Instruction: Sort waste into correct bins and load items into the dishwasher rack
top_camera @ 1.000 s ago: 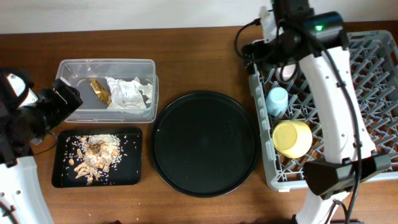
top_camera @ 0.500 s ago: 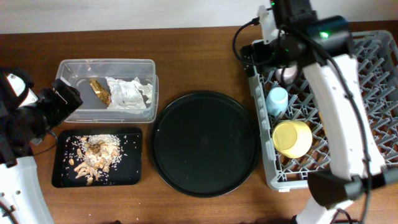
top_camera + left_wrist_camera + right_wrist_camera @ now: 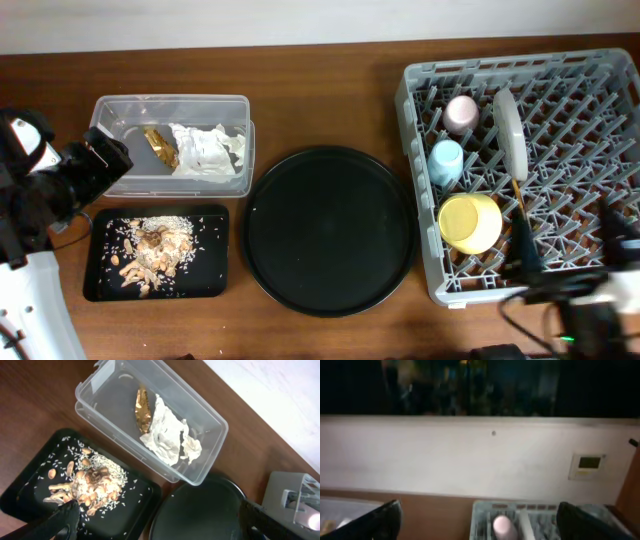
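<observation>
The grey rack (image 3: 600, 150) fills the right end of the bench (image 3: 320, 90) and runs off the view on that side. Along its left wall stand a pink cup (image 3: 461, 112), a blue cup (image 3: 446, 160) and a yellow bowl (image 3: 470, 222), in a row from the far edge toward the near edge. The pale plate (image 3: 508, 130) stands on edge between pegs just right of the cups. A thin wooden chopstick (image 3: 517, 192) lies below it; whether there is one or two cannot be told.

At the far left, the clear box (image 3: 110, 115) holds a brown-gold wrapper (image 3: 160, 147) beside a crumpled white napkin (image 3: 208, 147). In front of it, the shallow black tray (image 3: 215, 280) carries a heap of beige food scraps (image 3: 152, 250).

No writing is readable; a wall panel (image 3: 589, 463) is too blurred.

The round tray (image 3: 330, 230) sits mid-bench, its rim close to the box and the rack. Bare wood runs along the far edge.

The left gripper (image 3: 157, 510) hangs above the box and tray, fingers spread wide, nothing held. The right gripper (image 3: 479, 507) faces the wall, fingers likewise released.
</observation>
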Available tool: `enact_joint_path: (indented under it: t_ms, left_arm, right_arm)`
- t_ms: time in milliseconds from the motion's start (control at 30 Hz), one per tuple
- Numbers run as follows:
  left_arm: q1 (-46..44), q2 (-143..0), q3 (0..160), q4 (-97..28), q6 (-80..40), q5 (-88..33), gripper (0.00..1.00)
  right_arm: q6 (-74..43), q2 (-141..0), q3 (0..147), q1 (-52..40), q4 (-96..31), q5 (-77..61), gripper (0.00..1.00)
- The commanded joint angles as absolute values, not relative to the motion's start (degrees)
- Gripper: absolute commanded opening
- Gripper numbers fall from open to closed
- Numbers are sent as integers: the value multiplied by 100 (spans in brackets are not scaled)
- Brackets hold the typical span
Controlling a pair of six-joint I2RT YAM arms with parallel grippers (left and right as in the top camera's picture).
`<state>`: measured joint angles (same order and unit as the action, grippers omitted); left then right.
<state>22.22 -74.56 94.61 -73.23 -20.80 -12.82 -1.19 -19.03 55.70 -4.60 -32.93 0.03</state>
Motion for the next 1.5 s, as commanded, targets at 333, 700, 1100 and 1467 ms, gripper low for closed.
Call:
enact_joint_path:
  t_ms: [333,700,1100,1467]
  left_arm:
    - [2241,-7450,9476,-7317,-2097,-1258,99]
    - [2241,-7450,9476,-7317,-2097,-1258,99]
    - [2241,-7450,9476,-7317,-2097,-1258,99]
    - [950,-6619,9465,-7317,-2097,-1258,99]
  right_arm:
    - [-668,-19,34,-27,1157,-102,99]
    - [707,-19,32,-36,-405,-576,98]
    - [709,-19,32,-36,-405,-576,99]
    - [707,-19,32,-36,-405,-576,99]
